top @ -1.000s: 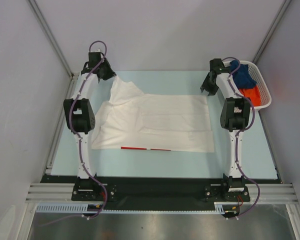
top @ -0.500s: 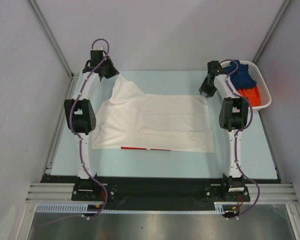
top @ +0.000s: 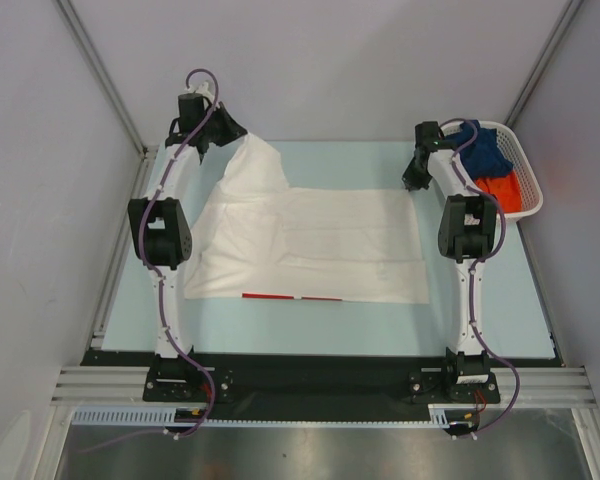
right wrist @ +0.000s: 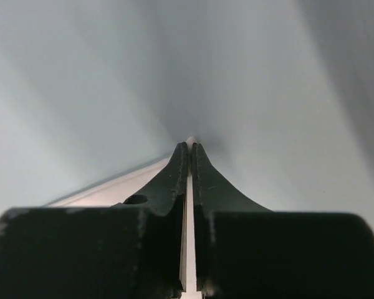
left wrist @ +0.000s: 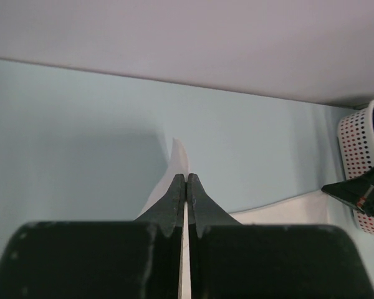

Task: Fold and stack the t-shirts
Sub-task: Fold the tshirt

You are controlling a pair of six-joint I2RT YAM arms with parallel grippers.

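A white t-shirt (top: 320, 240) lies spread on the pale blue table, with a thin red strip (top: 290, 296) along its near edge. My left gripper (top: 235, 133) is shut on its far left corner and holds that corner up off the table. In the left wrist view the left gripper (left wrist: 186, 178) pinches the white cloth (left wrist: 178, 156). At the far right corner my right gripper (top: 412, 181) is down on the shirt. The right wrist view shows the right gripper (right wrist: 189, 146) shut on the cloth edge (right wrist: 112, 187). A dark blue t-shirt (top: 483, 148) and an orange one (top: 502, 192) lie in a basket.
A white lattice basket (top: 529, 170) stands at the far right of the table, close behind the right arm; its wall (left wrist: 356, 144) also shows in the left wrist view. Grey enclosure walls stand to the left, right and behind. A black rail runs along the near edge.
The right gripper has closed on the shirt's far right corner. The left gripper has raised its corner and carried it a little to the right, pulling the cloth up into a peak.
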